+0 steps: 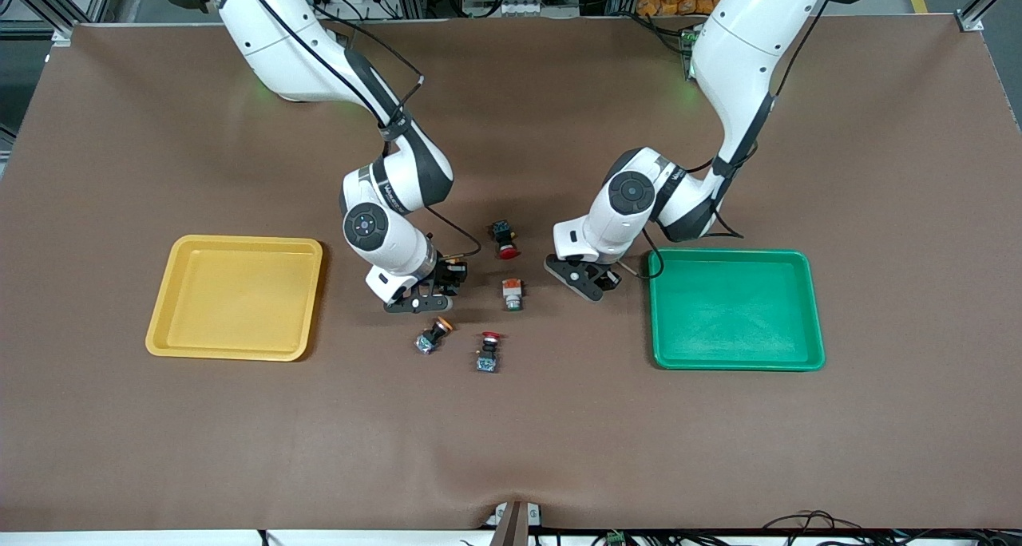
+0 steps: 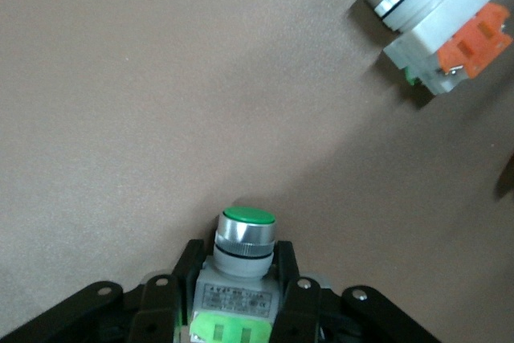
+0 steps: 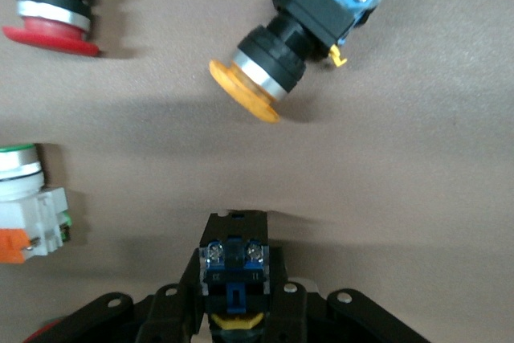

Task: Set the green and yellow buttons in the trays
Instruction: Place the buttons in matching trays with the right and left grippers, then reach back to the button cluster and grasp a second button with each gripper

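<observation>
Nearest the front camera, in the middle of the table (image 1: 511,450), you have a red-capped switch (image 1: 489,351) and, beside it toward the right arm's end, a black switch with a yellow-orange cap (image 1: 433,334) lying on its side. Slightly farther lies the white switch with the orange block (image 1: 512,294), and farther still a second red-capped switch (image 1: 504,239).

No brand can be read anywhere; the label on the switch in the left gripper carries print too small to make out.

Your right gripper (image 1: 417,300) sits low between the yellow tray (image 1: 235,297) and the loose switches, its fingers (image 3: 189,287) closed narrowly on a black-bodied switch with a yellow cap (image 3: 233,279).

Your left gripper (image 1: 585,278) is low beside the green tray (image 1: 735,308), at its corner toward the table's middle, fingers (image 2: 293,299) pinching the silver switch with the light-green block (image 2: 241,279), its green cap pointing away from the wrist.

Both trays hold no switches.
</observation>
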Motion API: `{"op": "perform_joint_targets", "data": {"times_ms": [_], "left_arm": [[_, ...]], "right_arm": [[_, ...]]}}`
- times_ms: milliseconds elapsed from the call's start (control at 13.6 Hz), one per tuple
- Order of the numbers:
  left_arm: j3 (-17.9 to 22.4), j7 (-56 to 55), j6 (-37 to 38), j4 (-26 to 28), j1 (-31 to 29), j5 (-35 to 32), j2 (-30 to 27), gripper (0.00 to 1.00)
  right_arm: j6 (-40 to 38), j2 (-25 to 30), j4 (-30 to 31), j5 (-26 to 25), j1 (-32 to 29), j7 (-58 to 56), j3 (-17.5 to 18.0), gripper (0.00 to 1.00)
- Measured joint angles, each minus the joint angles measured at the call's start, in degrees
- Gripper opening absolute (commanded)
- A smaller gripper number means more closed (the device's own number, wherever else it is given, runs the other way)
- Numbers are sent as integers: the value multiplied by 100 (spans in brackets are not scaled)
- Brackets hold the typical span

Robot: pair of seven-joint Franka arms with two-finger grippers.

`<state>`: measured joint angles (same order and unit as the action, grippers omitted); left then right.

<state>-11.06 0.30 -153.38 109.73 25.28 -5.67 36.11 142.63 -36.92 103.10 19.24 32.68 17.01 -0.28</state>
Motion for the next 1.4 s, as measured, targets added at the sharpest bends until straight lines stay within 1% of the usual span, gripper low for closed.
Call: {"op": "perform_joint_targets", "data": {"times_ms": [148, 295, 369, 443, 516, 590, 811, 959, 1033, 1107, 1180, 1254, 1328, 1402], "left_arm": [[3, 5, 226, -66, -99, 0, -101, 0], [-5, 133, 823, -152, -380, 0, -381, 0], [-6, 229, 1144, -169, -556, 0, -558, 1], [-7, 311, 1436, -167, -743, 0, -721, 1], [-4, 422, 1689, -158, -951, 0, -845, 1], [-4, 603, 1863, -139, -1187, 0, -925, 1], [-1, 973, 1954, -17, -1819, 0, -906, 1], [-4, 1030, 1953, 48, -2063, 0, -802, 8], [-5, 1034, 1953, 50, -2106, 0, -751, 18], [-5, 1033, 1953, 51, -2115, 0, -705, 34], [-7, 1033, 1953, 53, -2116, 0, -657, 89], [-6, 1033, 1951, 52, -2129, 0, -605, 100], [-5, 1033, 1947, 51, -2155, 0, -558, 100], [-5, 1033, 1944, 47, -2177, 0, -536, 100]], "right_arm": [[-259, 177, -32, 0, -14, 15, -117, 20], [-898, 501, -86, -6, -67, -133, -465, 22], [-1265, 652, -114, -7, -158, -434, -639, 26], [-1585, 763, -156, -6, -314, -781, -756, 26], [-1853, 829, -205, -6, -524, -1068, -818, 27], [-2039, 852, -250, -7, -778, -1333, -844, 30], [-2164, 831, -268, -8, -1547, -2599, -867, 30], [-2264, 813, -269, -8, -2059, -3487, -873, 31], [-2400, 813, -275, -8, -2304, -3898, -878, 33], [-2571, 812, -317, -28, -2531, -4259, -896, 34], [-2774, 813, -407, -89, -2724, -4584, -928, 38], [-3024, 815, -569, -223, -2904, -4862, -947, 44], [-3361, 818, -806, -368, -3066, -5079, -955, 53], [-3762, 824, -1097, -477, -3192, -5231, -958, 76]]}}
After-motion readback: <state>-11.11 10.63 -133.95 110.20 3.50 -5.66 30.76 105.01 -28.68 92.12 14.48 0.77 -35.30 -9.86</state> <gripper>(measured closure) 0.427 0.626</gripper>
